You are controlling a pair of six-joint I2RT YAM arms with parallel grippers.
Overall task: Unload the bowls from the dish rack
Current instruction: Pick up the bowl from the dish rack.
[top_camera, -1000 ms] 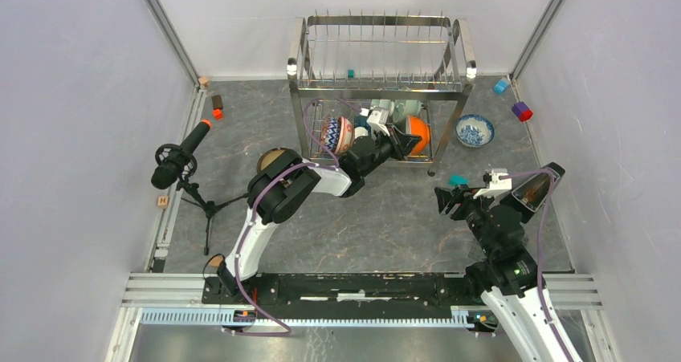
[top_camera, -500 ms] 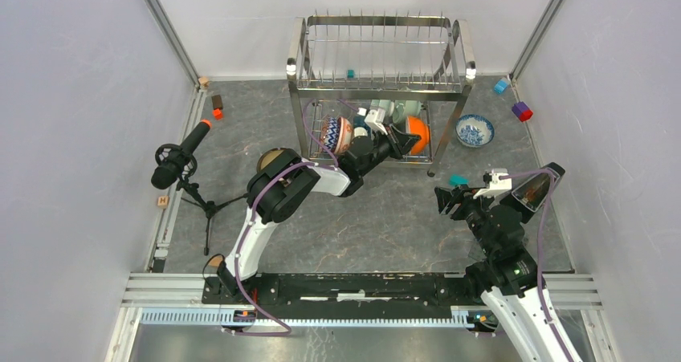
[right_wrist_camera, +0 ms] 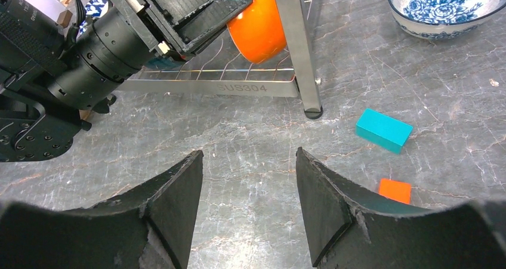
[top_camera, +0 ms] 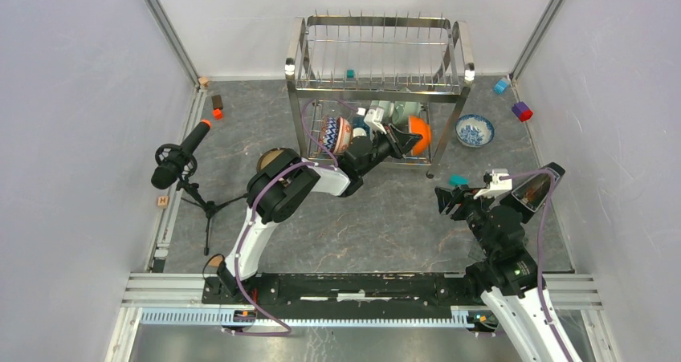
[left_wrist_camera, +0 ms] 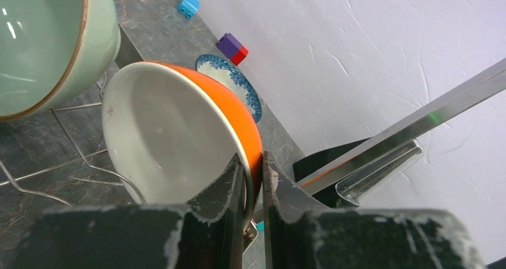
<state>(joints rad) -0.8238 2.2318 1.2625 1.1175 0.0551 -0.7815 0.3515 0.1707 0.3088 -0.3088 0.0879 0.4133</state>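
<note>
- Step in hand: getting a bowl out of the dish rack's (top_camera: pixel 377 57) lower tier.
- left hand (left_wrist_camera: pixel 253 164) clamped on the orange bowl (left_wrist_camera: pixel 179 132) rim, one finger inside, one outside; bowl on edge on the lower wires, beside the pale green bowl (left_wrist_camera: pixel 48 42).
- right hand (right_wrist_camera: pixel 247 155) apart, empty, over the desk (right_wrist_camera: pixel 250 132) near a rack leg.
- blue-and-white bowl (top_camera: pixel 474 129) already on the desk, right of the rack.
- Next, probably: draw the orange bowl out the front, clear of the frame, and set it on the desk.

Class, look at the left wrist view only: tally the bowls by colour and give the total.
Green bowl: 1
Orange bowl: 1
Blue-and-white bowl: 1
Total: 3
</note>
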